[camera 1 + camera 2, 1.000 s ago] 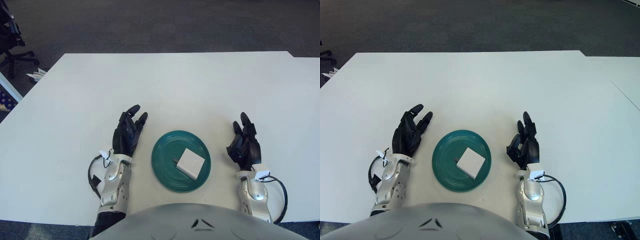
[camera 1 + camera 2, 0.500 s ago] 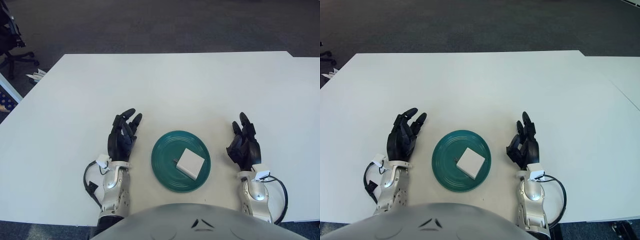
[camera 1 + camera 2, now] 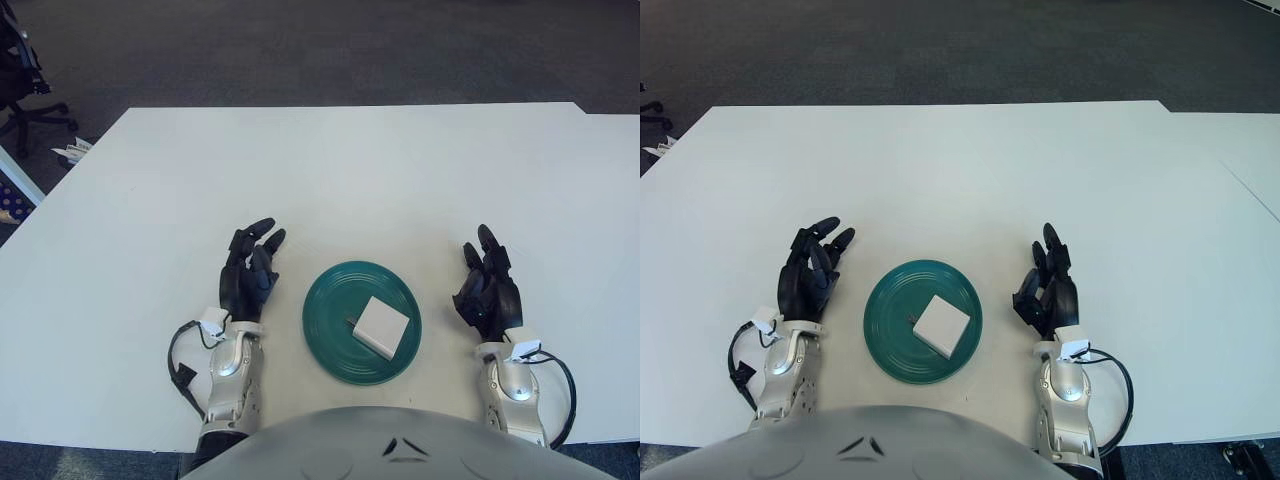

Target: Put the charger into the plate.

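Left eye view: charger (image 3: 382,324) lies flat inside the green plate (image 3: 330,300), right of its centre; placement looks complete, nothing evidently left. Plate holds only the charger. Left hand (image 3: 249,279) and right hand (image 3: 488,293) flank the plate on the table (image 3: 350,170), fingers relaxed, empty.

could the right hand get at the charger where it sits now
Probably yes. The white charger lies uncovered in the green plate, on its right side, and the right hand rests open just beside the plate with only bare table between them.
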### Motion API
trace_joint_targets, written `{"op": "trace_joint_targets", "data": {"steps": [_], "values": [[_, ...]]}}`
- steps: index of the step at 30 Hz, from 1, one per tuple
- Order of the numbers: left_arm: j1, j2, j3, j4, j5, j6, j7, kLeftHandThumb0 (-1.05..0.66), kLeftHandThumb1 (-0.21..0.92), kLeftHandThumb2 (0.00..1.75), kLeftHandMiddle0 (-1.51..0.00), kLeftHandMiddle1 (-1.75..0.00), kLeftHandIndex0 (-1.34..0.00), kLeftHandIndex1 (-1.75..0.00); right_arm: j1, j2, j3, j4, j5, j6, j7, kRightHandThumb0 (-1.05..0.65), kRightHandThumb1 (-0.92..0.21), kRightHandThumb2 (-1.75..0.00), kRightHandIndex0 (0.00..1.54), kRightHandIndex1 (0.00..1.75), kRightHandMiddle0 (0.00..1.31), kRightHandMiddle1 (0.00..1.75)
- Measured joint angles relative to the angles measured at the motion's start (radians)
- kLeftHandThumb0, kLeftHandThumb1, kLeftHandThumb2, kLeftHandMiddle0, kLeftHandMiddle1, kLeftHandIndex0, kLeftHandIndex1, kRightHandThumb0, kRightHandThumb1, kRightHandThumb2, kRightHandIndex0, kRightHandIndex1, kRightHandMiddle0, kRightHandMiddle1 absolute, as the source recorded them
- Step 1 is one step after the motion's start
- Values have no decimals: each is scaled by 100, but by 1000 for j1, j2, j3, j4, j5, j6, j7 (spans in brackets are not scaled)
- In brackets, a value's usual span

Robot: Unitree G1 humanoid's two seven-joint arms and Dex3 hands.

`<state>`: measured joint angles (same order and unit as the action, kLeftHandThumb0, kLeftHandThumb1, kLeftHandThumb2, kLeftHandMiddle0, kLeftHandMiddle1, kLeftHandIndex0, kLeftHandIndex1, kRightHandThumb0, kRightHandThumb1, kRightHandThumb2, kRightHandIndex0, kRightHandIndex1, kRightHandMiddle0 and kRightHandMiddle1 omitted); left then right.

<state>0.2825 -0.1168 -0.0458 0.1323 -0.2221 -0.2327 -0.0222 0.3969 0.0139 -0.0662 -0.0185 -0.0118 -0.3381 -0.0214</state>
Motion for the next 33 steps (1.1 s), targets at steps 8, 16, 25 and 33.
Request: {"op": "trace_joint_targets", "data": {"steps": [8, 16, 25, 33], "values": [[20, 2, -11, -20, -4, 8, -14, -90, 92, 76, -43, -60, -33, -107, 5, -2, 2, -4, 0, 1, 1, -92, -92, -104, 0, 0, 0, 20], [73, 6, -40, -93, 28, 43, -24, -85, 92, 80, -47, -50, -29, -98, 6, -5, 2, -5, 3, 2, 7, -91, -92, -104, 0, 0, 0, 20], [136, 11, -89, -220, 128, 179, 21, -80, 92, 82, -43, -15, -12, -83, 8, -14, 2, -10, 6, 11, 20, -91, -92, -103, 0, 0, 0, 18], [127, 3, -97, -245, 176, 238, 64, -81, 92, 83, -33, -3, -1, -69, 12, -15, 8, -92, 6, 151, 18, -93, -92, -106, 0, 0, 0, 17]]}}
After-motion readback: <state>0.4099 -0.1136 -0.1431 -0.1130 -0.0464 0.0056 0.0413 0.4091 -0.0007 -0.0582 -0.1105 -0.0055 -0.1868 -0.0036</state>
